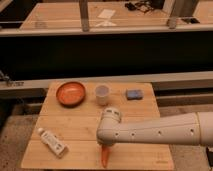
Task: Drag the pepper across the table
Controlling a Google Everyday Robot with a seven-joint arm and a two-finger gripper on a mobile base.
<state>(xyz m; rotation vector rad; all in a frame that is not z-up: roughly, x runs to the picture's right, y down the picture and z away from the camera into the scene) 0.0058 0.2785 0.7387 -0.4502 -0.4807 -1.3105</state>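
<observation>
Pepper (104, 158): located at tabletop's (75, 120) 6 o'clock edge, jaws placed directly over it; their opening could not be told. Drag judged in hand; slide toward 12 o'clock required.

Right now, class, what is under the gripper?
The pepper pokes out below the gripper, near the table's front edge. Its upper end is covered by the arm, so contact cannot be seen.
</observation>
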